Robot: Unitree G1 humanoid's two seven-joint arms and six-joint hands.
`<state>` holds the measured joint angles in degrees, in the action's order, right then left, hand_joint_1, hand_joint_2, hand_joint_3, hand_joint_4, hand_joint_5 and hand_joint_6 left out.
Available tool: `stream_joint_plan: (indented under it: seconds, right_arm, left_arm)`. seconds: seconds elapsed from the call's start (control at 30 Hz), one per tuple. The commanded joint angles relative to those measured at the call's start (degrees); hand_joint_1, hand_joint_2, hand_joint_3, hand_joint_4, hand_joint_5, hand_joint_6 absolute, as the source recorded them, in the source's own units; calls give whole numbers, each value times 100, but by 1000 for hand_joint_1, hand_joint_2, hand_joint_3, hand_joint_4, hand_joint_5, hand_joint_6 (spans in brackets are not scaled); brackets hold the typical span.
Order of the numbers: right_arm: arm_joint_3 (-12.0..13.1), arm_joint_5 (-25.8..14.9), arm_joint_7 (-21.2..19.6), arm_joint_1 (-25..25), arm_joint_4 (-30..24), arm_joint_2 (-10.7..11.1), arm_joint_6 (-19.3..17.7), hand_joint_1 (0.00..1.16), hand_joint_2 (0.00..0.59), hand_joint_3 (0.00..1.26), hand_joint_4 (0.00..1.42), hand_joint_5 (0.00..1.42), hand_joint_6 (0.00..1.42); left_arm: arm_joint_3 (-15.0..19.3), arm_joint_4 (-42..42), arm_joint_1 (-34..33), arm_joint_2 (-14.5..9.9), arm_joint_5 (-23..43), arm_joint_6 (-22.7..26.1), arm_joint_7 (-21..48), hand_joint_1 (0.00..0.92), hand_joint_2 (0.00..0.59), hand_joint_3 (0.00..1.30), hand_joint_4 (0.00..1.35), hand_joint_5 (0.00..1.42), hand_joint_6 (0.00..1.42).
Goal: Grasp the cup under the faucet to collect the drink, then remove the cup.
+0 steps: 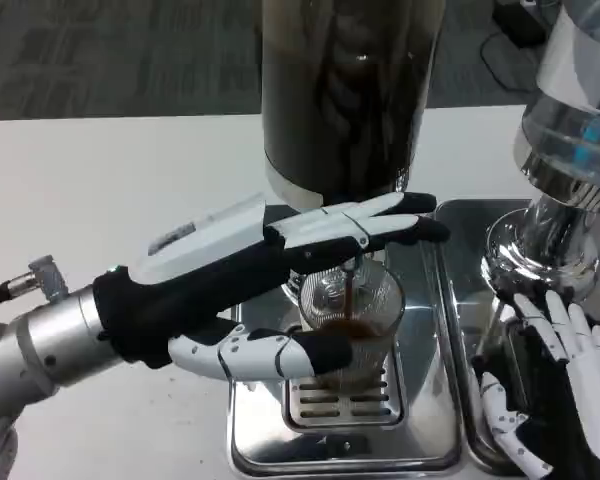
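The upright cup stands under the faucet below the open left hand, which does not grip it, while the spread right hand rests well apart.

The cup was clear with ridges, and the drink in it was dark brown. The tray was shiny silver. The table was white.

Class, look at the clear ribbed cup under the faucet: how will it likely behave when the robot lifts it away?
The cup looks like thin clear plastic, so it may flex when gripped. It holds dark drink low down, so probably light yet apt to slosh. Its ribbed wall should limit slipping.
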<state>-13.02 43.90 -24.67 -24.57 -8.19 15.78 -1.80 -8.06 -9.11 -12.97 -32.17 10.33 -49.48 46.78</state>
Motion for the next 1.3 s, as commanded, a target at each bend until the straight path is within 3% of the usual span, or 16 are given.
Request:
stream_joint_plan:
  seconds: [0.03,0.13,0.17,0.23,0.4,0.8,1.3]
  right_arm:
    - [199,-1249,658,215,71,6,-686,343,452,109,2,0,2]
    - [226,-1636,1054,386,93,-14,-762,389,363,9,0,0,64]
    - [253,-1864,1238,446,121,-26,-814,405,327,2,0,0,85]
    - [269,-1949,1433,540,66,-17,-765,442,287,0,0,0,97]
    - [318,-2154,1815,738,92,12,-707,485,244,0,0,0,95]
    - [366,-2311,2616,1090,55,7,-349,554,190,0,0,0,0]
    - [276,-2442,2723,1466,468,-160,-493,606,167,0,0,0,0]
  left_arm:
    - [-157,-62,100,-71,-234,-63,104,0,245,115,0,137,57]
    - [-133,-67,117,-78,-247,-68,58,0,245,115,0,135,57]
    - [-130,-64,121,-81,-249,-65,44,0,245,115,0,135,57]
    - [-107,-24,155,-82,-265,-49,-10,0,245,115,0,134,56]
    - [-99,79,276,-79,-245,51,-123,0,244,115,0,135,56]
    - [-33,327,401,-89,-286,260,-369,0,246,121,0,143,56]
    - [45,526,519,-122,-365,457,-560,0,248,131,0,144,46]
